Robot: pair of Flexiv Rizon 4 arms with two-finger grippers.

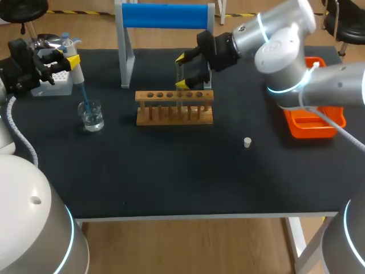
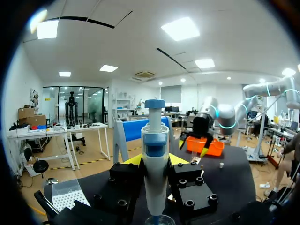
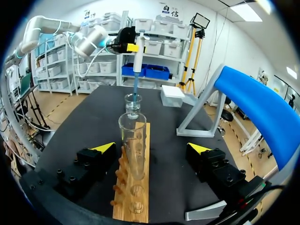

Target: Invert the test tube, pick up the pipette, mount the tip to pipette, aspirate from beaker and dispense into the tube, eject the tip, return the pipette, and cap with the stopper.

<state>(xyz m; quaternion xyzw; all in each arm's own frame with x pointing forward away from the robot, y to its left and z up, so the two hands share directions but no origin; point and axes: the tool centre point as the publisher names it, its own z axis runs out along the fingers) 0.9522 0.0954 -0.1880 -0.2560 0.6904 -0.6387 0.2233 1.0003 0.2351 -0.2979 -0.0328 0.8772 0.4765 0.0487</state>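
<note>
My left gripper [image 1: 64,59] is shut on the white pipette [image 1: 76,71], held upright with its blue tip [image 1: 85,96] dipping into the glass beaker [image 1: 92,117] at the table's left. In the left wrist view the pipette [image 2: 154,159] stands between the fingers over the beaker's rim [image 2: 158,220]. My right gripper [image 1: 183,71] is open at the wooden rack [image 1: 174,106]. The clear test tube [image 3: 132,145] stands upright in the rack [image 3: 133,192], mouth up, between the right gripper's [image 3: 152,147] spread fingers without touching them. The small white stopper [image 1: 247,142] lies on the mat right of the rack.
A tip box [image 1: 57,81] sits at the far left behind the beaker. A blue-topped stand [image 1: 165,16] rises behind the rack. An orange tray [image 1: 311,120] lies at the right edge under my right arm.
</note>
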